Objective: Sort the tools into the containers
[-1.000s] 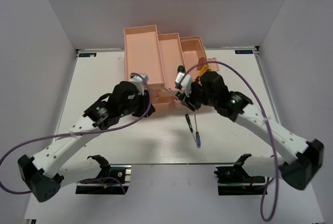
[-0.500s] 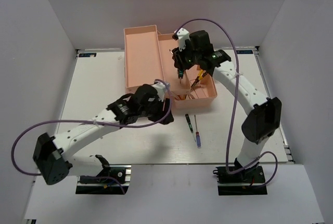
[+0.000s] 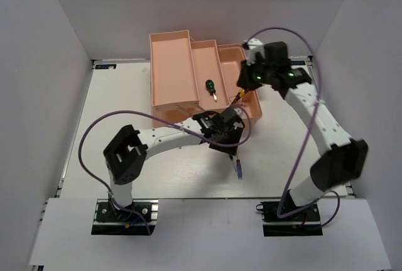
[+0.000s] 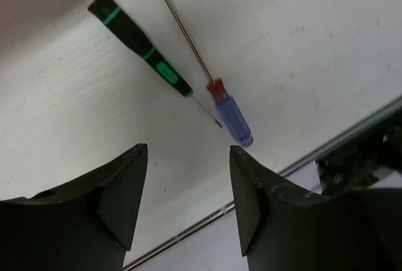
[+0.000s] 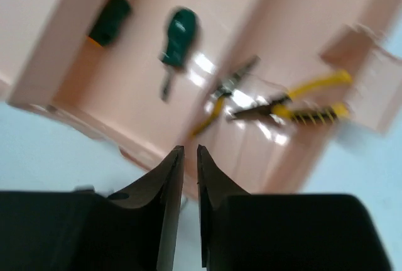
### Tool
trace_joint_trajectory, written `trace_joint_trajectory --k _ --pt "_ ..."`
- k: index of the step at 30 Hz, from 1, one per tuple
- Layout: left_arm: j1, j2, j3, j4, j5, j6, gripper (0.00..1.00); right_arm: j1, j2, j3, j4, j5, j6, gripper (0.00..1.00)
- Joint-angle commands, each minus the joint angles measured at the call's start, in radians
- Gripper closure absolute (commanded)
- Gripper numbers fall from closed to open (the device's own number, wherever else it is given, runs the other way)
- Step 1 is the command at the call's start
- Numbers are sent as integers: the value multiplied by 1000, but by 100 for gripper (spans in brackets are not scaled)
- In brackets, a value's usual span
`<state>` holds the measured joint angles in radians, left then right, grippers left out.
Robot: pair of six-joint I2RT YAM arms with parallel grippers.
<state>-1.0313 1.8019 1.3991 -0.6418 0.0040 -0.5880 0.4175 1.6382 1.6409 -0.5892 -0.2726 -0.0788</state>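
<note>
top external view: the salmon-pink toolbox (image 3: 169,63) stands folded out at the far side of the table (image 3: 113,139), its tiers stepped so that every compartment is open from above. a stubby green screwdriver (image 3: 211,88) lies in its middle tier. the right end effector (image 3: 244,85) hangs over the toolbox's right tier. the left end effector (image 3: 231,142) is just off the toolbox's near wall, above the unsorted tools, of which the blue screwdriver (image 3: 239,170) shows. blue stickers (image 3: 107,65) on the table beside the toolbox are too small to read.

left wrist view: the left end effector (image 4: 187,158) is spread wide and empty, aimed down, apparently to straddle a handle. the dark-green screwdriver (image 4: 135,41) and the blue one (image 4: 231,110) lie outside the toolbox in a narrow v, the green tip just beside the blue handle. neither handle shows a brand mark.

right wrist view (blurred): the right end effector (image 5: 190,154) has its fingers drawn almost together, holding nothing. inside the toolbox (image 5: 239,26) lie the orange-tipped screwdriver (image 5: 110,19), the stubby green one (image 5: 177,38) and the yellow-handled pliers (image 5: 295,107). no lettering is legible.
</note>
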Motion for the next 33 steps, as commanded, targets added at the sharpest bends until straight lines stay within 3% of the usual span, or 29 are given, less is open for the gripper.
trace_joint_trajectory --k 1,9,23,33 --pt "-6 65 116 -123 -105 -107 35 -110 -197 -142 20 23 39 80" --pt "-15 238 259 -168 -222 -144 35 -287 -411 -505 8 -62 51 80" --pt "-15 355 307 -125 -383 -176 41 -358 -578 -708 -1 -200 39 79" --pt "-15 386 228 -73 -383 -187 52 -379 -600 -786 -35 -345 -24 59"
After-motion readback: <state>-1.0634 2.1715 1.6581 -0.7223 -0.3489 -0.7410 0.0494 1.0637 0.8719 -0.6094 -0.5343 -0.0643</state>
